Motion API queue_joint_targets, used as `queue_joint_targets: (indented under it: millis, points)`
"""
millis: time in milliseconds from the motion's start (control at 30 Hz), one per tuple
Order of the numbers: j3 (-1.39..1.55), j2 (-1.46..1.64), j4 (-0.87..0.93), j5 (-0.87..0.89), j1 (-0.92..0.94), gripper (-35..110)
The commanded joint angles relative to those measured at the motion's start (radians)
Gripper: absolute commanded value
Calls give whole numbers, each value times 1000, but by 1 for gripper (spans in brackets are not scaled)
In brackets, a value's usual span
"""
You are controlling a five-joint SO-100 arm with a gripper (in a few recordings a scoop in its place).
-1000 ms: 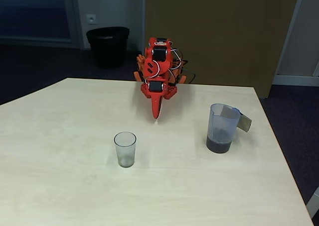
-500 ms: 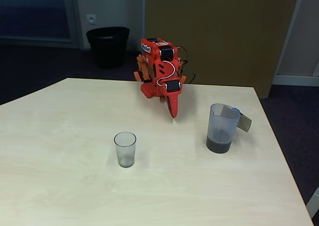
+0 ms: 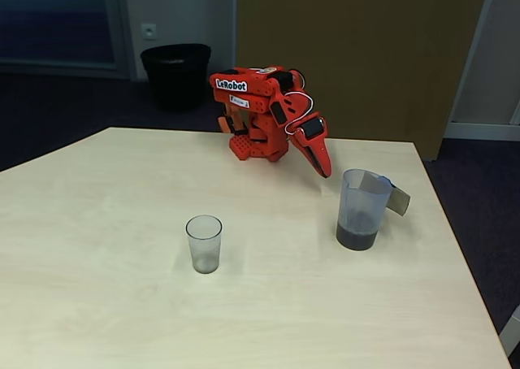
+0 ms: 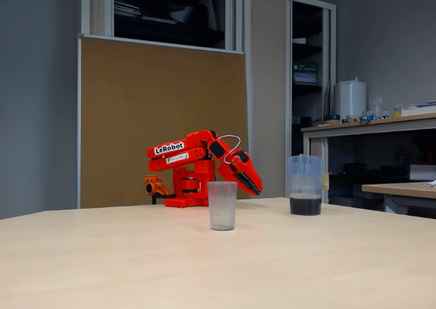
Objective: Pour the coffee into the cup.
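1. Two vessels stand on the pale wood-grain table (image 3: 97,304): the cup (image 3: 204,243) at lower centre of the high fixed view, and a taller translucent pitcher (image 3: 360,209) at centre right, well apart from it.
2. The coffee (image 3: 357,237) lies as a dark layer in the bottom of the pitcher; the cup looks clear with a greyish tint.
3. The red arm (image 3: 260,109) sits at the far edge of the table, upper centre of the frame. Its tool (image 3: 324,170) points down and to the right, near the pitcher's rim but apart from it. The fingers seem to lie together with nothing held, though I cannot tell for certain.
4. The room behind: a brown board (image 3: 341,52), a black bin (image 3: 175,75) on dark floor at upper left, and a wall socket (image 3: 149,30).
5. The low fixed view adds what the high one lacks: shelving behind glass above the board, a counter (image 4: 368,126) at right carrying a white container (image 4: 350,98), and the pitcher's coffee level side-on. There the cup (image 4: 222,205) stands in front of the arm (image 4: 184,152) and the tool (image 4: 253,185) hangs above the table.
6. The high view alone shows a grey tab (image 3: 396,198) on the pitcher's right side.
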Motion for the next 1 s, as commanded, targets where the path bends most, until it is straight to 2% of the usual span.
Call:
queue_joint_targets:
  millis: [0, 167, 333, 600, 667, 733, 900, 967]
  points:
    - [5, 12, -12, 23, -26, 0]
    - [5, 12, -23, 58, -8, 0]
    - [5, 11, -64, 318, 21, 0]
    - [5, 6, -155, 311, 29, 0]
    - [5, -9, -196, 417, 29, 0]
    - [6, -21, -219, 614, 31, 0]
    - [6, -48, -75, 1146, 26, 0]
    - [6, -61, -63, 1244, 17, 0]
